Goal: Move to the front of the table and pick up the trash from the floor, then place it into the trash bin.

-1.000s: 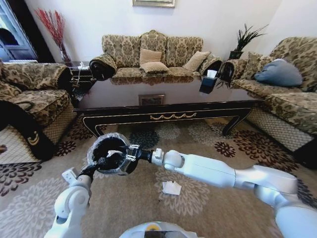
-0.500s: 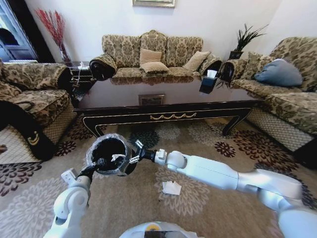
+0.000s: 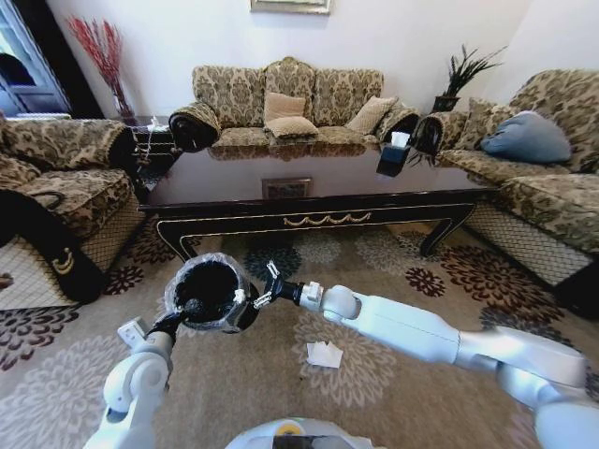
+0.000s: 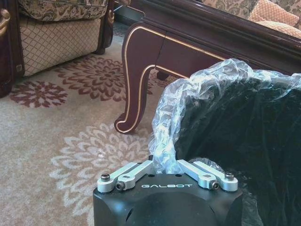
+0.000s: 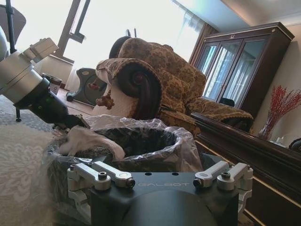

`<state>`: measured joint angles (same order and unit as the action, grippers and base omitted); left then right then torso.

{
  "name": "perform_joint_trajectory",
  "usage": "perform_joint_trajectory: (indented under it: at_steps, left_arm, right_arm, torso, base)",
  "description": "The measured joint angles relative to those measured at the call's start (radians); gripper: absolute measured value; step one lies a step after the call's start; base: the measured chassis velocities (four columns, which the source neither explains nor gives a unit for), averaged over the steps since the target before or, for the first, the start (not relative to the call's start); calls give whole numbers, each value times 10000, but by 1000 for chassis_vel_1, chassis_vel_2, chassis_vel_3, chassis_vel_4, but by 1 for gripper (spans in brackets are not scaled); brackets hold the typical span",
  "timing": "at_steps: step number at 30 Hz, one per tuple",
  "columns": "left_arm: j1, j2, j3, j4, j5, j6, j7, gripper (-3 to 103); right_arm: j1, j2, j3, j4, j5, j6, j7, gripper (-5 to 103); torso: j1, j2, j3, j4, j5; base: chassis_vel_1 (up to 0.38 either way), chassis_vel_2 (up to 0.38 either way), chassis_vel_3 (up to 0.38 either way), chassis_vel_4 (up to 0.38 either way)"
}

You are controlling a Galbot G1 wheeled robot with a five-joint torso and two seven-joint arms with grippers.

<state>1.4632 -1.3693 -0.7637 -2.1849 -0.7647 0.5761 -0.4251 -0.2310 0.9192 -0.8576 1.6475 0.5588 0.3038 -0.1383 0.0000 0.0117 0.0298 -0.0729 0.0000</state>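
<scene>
The trash bin [image 3: 206, 283], black with a crinkly clear liner, hangs above the rug in front of the table [image 3: 318, 187]. My left gripper [image 3: 190, 311] is shut on its near rim, and the left wrist view shows the liner [image 4: 164, 150] pinched between the fingers. My right gripper [image 3: 264, 286] stands open at the bin's right rim. A crumpled white piece of trash [image 5: 89, 140] rests on the liner at the bin's right rim, free of the right fingers. A flat white napkin [image 3: 325, 354] lies on the rug below my right arm.
A black tissue box [image 3: 394, 154] stands on the table's right part. Patterned sofas [image 3: 290, 103] ring the table at the back, left and right. The table's curved leg [image 4: 136, 89] is close beside the held bin. Open flowered rug lies around the napkin.
My right gripper has drawn back to the right, from over the bin's mouth to its rim. The white piece it held is now at the bin's rim. The left arm and bin stayed put.
</scene>
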Motion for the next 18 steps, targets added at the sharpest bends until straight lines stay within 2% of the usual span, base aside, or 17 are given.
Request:
perform_joint_trajectory:
  at_steps: [8,18]
  left_arm:
    - [-25,-70,19,58,3,-26,7,2]
    - [13,-26,-117,111,-12,-125,57,2]
  right_arm:
    - [639,345,-597,-199,92,-40,157,100]
    - [627,530,-531,-516,150,-138,513,100]
  torso:
    - [0,0,0,1,-1]
    - [0,0,1,1,-1]
  base:
    - [0,0,0,0]
    - [0,0,0,0]
